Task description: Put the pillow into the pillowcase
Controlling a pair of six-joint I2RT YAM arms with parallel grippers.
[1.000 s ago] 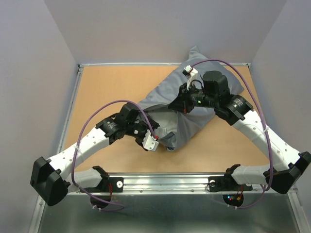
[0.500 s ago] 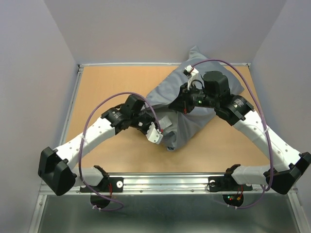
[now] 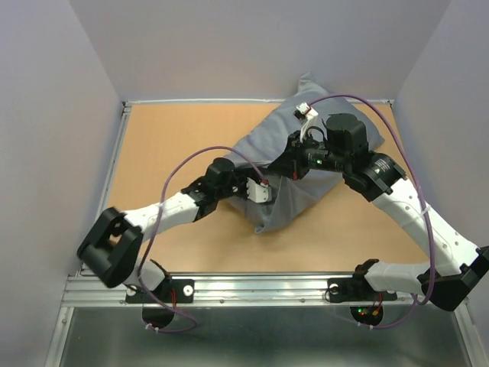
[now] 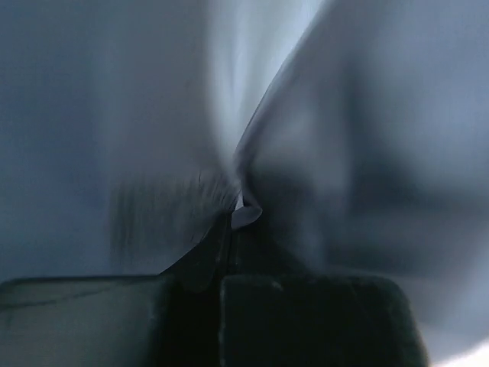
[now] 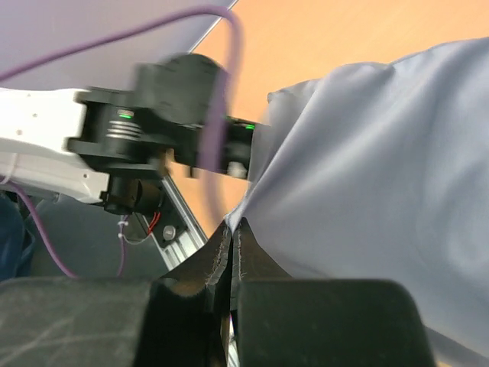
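Observation:
The blue-grey pillowcase (image 3: 321, 115) lies as a plump bundle slanting from the back right corner of the table toward the middle. None of the pillow's off-white fabric shows; it is hidden. My left gripper (image 3: 269, 193) is pressed into the bundle's near left side. In the left wrist view it (image 4: 237, 222) is shut on a small fold of the cloth (image 4: 367, 115). My right gripper (image 3: 294, 164) sits on top of the bundle's middle. In the right wrist view it (image 5: 233, 229) is shut on an edge of the pillowcase (image 5: 382, 176).
The orange-brown table (image 3: 168, 145) is walled at the back and on both sides, with a metal rail (image 3: 260, 287) along the near edge. Purple cables (image 3: 359, 103) loop over both arms. The left arm (image 5: 153, 122) crosses the right wrist view, close by.
The left arm swung up and to the right from the bundle's near end, and its open jaws shut on the cloth. The bundle's near end shifted slightly. The right arm barely moved.

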